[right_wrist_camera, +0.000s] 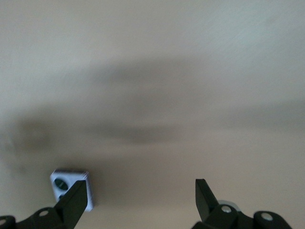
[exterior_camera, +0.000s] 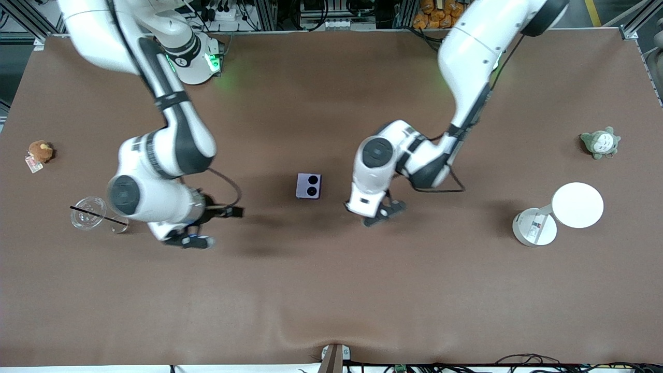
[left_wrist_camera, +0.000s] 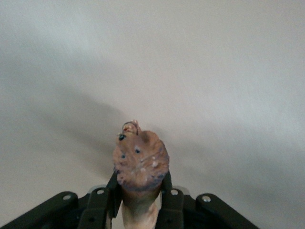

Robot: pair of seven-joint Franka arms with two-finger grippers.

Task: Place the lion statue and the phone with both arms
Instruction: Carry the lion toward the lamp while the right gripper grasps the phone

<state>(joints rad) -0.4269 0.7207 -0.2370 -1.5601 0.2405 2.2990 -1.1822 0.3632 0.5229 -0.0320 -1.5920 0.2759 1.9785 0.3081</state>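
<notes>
The lavender phone (exterior_camera: 308,186) lies flat at the middle of the brown table, its two black camera circles facing up. It also shows in the right wrist view (right_wrist_camera: 62,181), partly hidden by one finger. My left gripper (exterior_camera: 380,212) is low over the table beside the phone, toward the left arm's end. In the left wrist view it (left_wrist_camera: 140,182) is shut on the reddish-brown lion statue (left_wrist_camera: 140,162). The lion is hidden in the front view. My right gripper (exterior_camera: 191,241) is open and empty (right_wrist_camera: 140,191) over the table toward the right arm's end, apart from the phone.
A clear glass with a black straw (exterior_camera: 89,212) lies next to the right arm's hand. A brown plush with a tag (exterior_camera: 40,151) sits at the right arm's end. A grey-green plush (exterior_camera: 601,142) and a white round stand (exterior_camera: 577,204) are at the left arm's end.
</notes>
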